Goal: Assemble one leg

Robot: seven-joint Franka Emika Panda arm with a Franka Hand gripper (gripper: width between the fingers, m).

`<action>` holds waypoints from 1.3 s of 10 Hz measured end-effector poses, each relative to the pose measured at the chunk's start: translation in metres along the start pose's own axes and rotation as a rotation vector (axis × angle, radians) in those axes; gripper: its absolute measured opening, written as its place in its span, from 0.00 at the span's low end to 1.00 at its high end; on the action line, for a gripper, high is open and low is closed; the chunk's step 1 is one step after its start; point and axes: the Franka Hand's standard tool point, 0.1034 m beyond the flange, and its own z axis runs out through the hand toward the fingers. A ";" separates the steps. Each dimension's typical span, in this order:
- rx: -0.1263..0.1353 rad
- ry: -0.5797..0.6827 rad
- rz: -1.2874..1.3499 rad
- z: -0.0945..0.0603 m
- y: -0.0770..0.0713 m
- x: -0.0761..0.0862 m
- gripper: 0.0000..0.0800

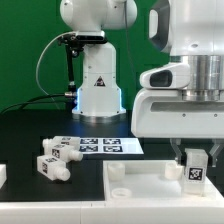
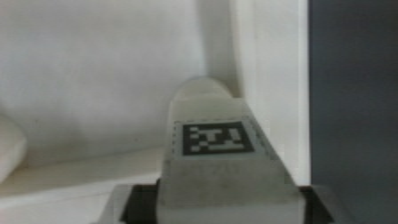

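While the leg [image 1: 194,172] hangs upright between the fingers of the gripper [image 1: 194,165], clamped tight, its tagged face [image 2: 215,137] shows close in the wrist view, with the white panel [image 1: 150,186] just beneath it near that panel's corner at the exterior view's right. Open panel surface spreads toward the exterior view's left. Three loose pegs [image 1: 56,157] lie clustered on the black table [image 1: 30,128], well apart from the gripper, beside the one marker board [image 1: 108,146].

The leg [image 2: 214,140] looks like smooth white plastic — matt, with a printed tag — above a matt black table [image 1: 30,135].
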 end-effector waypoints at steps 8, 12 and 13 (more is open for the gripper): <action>0.054 -0.048 1.142 0.002 0.007 0.000 0.36; 0.050 -0.034 0.876 0.001 0.007 0.001 0.74; 0.051 -0.034 0.687 0.002 0.005 -0.001 0.74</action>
